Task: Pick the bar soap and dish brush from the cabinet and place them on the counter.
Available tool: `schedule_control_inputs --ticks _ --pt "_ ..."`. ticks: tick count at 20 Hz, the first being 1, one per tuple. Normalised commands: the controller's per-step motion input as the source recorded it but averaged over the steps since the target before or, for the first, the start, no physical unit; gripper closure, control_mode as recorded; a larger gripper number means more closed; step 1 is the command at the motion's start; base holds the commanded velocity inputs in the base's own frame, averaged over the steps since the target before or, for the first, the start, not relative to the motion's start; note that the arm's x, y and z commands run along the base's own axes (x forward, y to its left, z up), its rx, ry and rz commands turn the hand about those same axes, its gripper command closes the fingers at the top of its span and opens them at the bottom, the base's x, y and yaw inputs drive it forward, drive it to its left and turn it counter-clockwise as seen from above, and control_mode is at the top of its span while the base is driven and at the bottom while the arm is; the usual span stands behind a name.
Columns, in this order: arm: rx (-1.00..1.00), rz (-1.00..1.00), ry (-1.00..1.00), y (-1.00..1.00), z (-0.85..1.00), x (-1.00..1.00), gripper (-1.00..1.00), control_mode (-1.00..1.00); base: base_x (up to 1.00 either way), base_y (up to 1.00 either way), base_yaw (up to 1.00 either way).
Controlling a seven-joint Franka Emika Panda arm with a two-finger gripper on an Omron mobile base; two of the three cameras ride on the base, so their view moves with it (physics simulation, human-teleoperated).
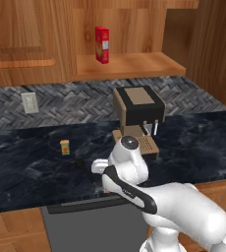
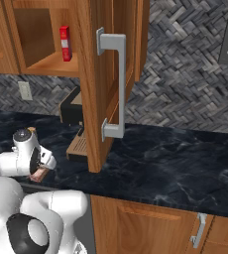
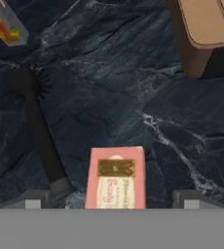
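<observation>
- Your gripper [image 3: 112,199] hangs low over the counter [image 3: 133,87] with its jaws spread wide, gripping nothing.
- The bar soap [image 3: 116,177] lies flat between the fingertips.
- The dish brush [image 3: 36,121] lies just beside it.

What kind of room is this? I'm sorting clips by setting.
A kitchen, rendered: wood wall cabinet, black marble counter, a coffee machine, plus dish brush and bar soap.

Bar soap [image 3: 115,179] beside dish brush [image 3: 35,116]
</observation>
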Motion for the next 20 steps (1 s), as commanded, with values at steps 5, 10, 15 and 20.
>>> schedule_control_inputs --ticks 5,10,15,20 --pt "0.0 0.08 -0.23 -0.04 0.59 -0.99 -1.0 -1.0 0.0 0.0 0.0" --pt "0.0 0.07 -0.2 -0.01 0.65 -0.96 -1.0 -1.0 0.0 0.0 0.0" --pt "0.0 0.08 -0.23 -0.19 1.0 -0.61 -1.0 -1.0 0.0 0.0 0.0" --pt "0.0 0.07 -0.2 -0.39 1.0 -0.59 -1.0 -1.0 0.0 0.0 0.0"
